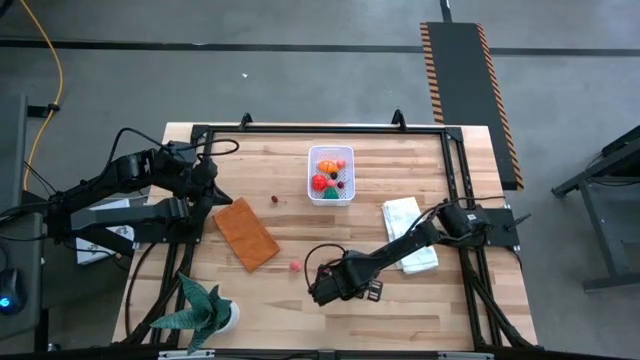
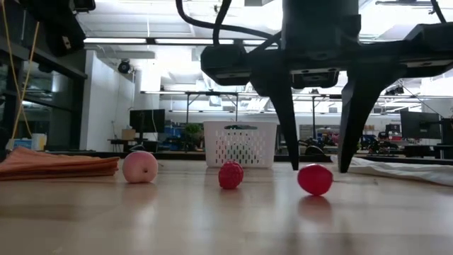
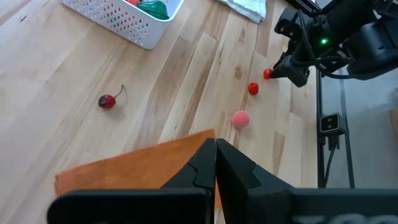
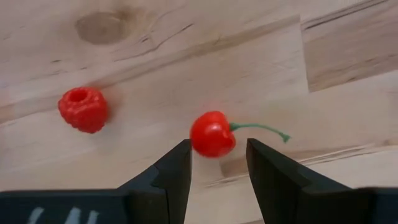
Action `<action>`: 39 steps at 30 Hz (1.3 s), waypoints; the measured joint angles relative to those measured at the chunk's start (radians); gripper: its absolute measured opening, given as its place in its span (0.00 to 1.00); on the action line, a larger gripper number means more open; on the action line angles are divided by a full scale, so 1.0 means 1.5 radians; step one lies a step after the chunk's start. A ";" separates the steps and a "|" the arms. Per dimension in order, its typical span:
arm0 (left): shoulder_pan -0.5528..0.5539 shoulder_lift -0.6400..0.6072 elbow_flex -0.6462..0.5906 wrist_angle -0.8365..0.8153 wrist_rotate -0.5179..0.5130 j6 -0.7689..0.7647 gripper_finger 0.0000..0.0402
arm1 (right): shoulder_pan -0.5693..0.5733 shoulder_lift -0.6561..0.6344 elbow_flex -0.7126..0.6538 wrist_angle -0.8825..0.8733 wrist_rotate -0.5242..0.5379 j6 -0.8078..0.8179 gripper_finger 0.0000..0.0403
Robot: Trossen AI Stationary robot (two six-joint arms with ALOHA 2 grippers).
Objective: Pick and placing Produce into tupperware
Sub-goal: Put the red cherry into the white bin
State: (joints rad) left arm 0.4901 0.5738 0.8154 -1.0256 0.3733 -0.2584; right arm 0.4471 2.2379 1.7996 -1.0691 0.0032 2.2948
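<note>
The tupperware [image 1: 330, 190], a white perforated tub, stands at the table's far middle with several produce pieces in it. On the wood lie a red cherry [image 4: 212, 134] with a green stem, a raspberry [image 4: 83, 109], a pink peach [image 2: 140, 167] and a dark cherry [image 3: 107, 101]. My right gripper [image 4: 217, 162] points down, open, just over the red cherry [image 2: 315, 179]. Its fingers stand on either side of the cherry and touch nothing. My left gripper [image 3: 216, 155] is shut, held above the table's left side over the orange-brown flat rectangle.
The orange-brown flat rectangle [image 1: 245, 232] lies left of centre. A folded white cloth [image 1: 410, 235] lies at the right, under my right arm. A green spiky plant [image 1: 200, 310] stands at the near left corner. A black frame runs along the table's far edge and sides.
</note>
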 joint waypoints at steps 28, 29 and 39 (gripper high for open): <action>0.000 0.000 0.000 -0.014 0.000 0.015 0.00 | -0.012 0.000 -0.011 -0.001 0.008 -0.005 0.36; 0.000 0.000 0.000 -0.014 0.000 0.015 0.00 | -0.014 0.000 -0.011 -0.001 0.008 -0.005 0.36; 0.000 0.000 0.000 -0.016 0.000 0.015 0.00 | -0.014 0.000 -0.011 0.016 0.002 -0.012 0.36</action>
State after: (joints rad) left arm 0.4904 0.5738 0.8154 -1.0496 0.3729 -0.2356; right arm 0.4258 2.2379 1.7828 -1.0447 0.0060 2.2772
